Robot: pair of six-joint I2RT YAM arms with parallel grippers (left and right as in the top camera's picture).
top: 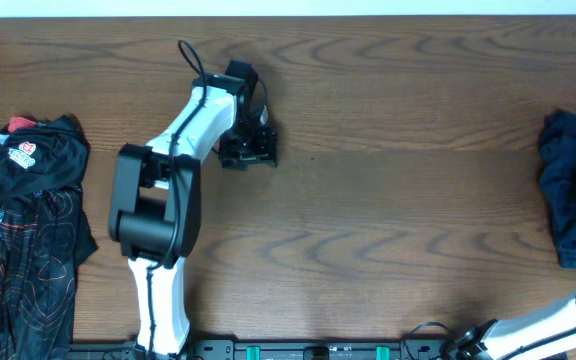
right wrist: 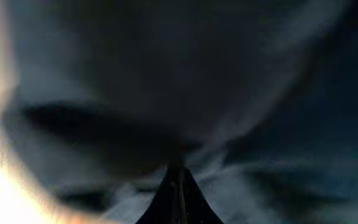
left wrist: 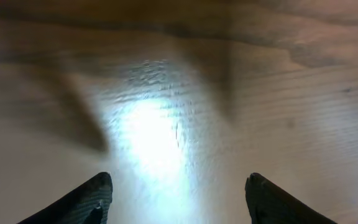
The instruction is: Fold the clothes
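At the table's (top: 388, 200) left edge the black jersey (top: 23, 220) lies spread flat, with thin red lines and a white-and-red logo showing. Its left side and near end are cut off by the frame. The left claw (top: 248, 152) hangs over bare wood toward the far side, left of the middle, well apart from the jersey and farther still from the other garment. It is released: the wrist view shows its two dark fingertips (left wrist: 98, 193) standing wide with only glare-lit wood grain between them. At the right edge the blue garment (top: 571, 190) sits bunched in a heap, and the frame cuts off its right side. The right claw (right wrist: 178, 180) is clenched, its tips together, pressed close to dark blue cloth that fills its own view. That view is so dim and blurred that I cannot tell whether a fold is pinched. From overhead the right arm (top: 528, 325) enters at the near right corner, and the claw itself is hard to pick out against the dark cloth.
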